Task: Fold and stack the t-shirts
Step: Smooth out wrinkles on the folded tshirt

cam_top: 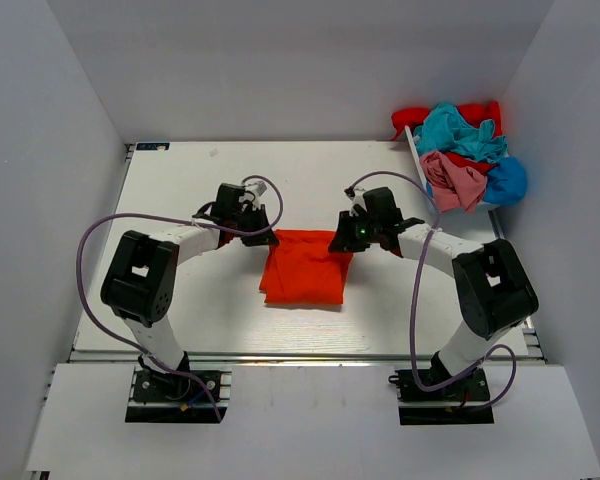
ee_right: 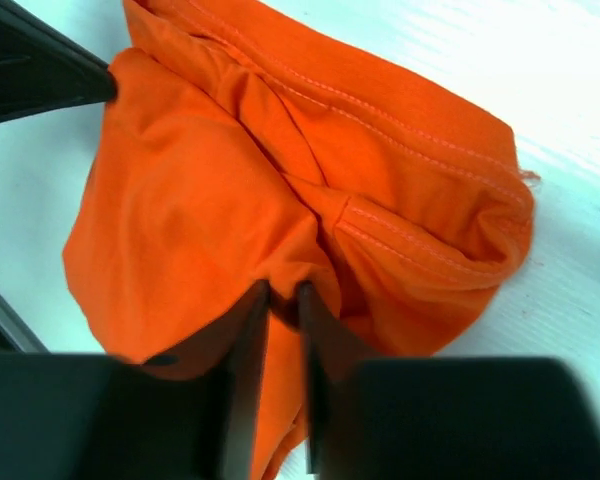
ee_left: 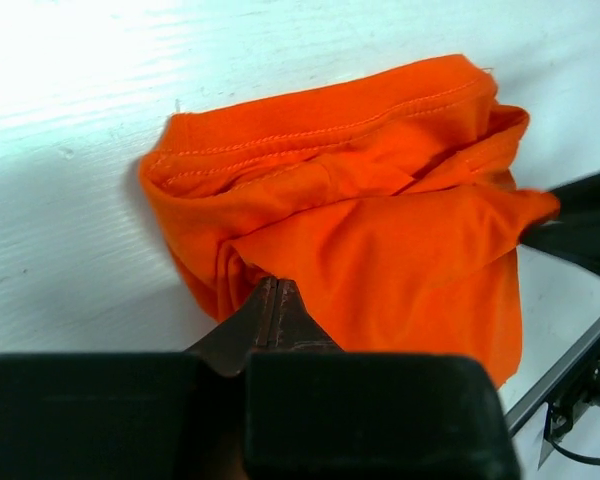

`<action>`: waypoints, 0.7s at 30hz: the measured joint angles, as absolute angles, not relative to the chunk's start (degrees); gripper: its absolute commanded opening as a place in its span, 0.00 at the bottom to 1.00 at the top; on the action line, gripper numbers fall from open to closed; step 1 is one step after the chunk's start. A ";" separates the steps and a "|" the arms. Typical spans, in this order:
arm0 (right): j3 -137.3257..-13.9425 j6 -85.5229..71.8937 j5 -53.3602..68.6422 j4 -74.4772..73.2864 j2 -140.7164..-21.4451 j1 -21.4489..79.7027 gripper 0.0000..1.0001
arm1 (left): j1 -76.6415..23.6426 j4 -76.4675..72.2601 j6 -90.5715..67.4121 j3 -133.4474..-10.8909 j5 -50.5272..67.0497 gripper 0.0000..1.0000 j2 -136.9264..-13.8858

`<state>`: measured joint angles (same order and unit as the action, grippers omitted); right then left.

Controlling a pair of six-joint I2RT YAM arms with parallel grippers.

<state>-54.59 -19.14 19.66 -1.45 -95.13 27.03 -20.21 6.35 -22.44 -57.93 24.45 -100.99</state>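
My left arm [cam_top: 185, 238] and right arm [cam_top: 432, 248] are showing white tubes with fat black blocks at the bends. A thin purple-grey cable [cam_top: 412, 310] is looping behind each hand. My left gripper [ee_left: 275, 300] and right gripper [ee_right: 280, 295] are looking black, with dark flat fingers [ee_right: 242, 360]. A tiny green light [cam_top: 363, 230] is glowing just behind the right one.

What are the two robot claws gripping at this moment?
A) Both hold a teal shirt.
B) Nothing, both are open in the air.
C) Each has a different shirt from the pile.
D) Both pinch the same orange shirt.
D: the left gripper and the right gripper are each closed on a fold of the orange shirt, while the pile of other shirts sits apart at the table's far right corner.
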 measured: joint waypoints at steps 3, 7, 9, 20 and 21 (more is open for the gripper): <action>-54.65 -19.18 20.34 -0.47 -95.13 27.00 0.00 | -20.21 4.82 -22.46 -57.87 25.76 0.00 -100.97; -54.63 -19.46 20.60 -0.05 -93.97 27.00 0.00 | -20.21 2.24 -22.59 -55.44 26.65 0.00 -98.43; -54.48 -19.49 20.69 -0.16 -91.90 27.00 0.00 | -20.21 1.67 -22.90 -53.04 26.59 0.00 -94.63; -48.66 -20.34 16.40 -3.84 -70.02 27.00 0.00 | -20.21 2.50 -25.15 -42.98 19.49 0.00 -60.47; -48.18 -20.38 15.73 -4.49 -69.12 26.98 0.00 | -20.21 2.44 -25.39 -42.78 19.25 0.00 -58.72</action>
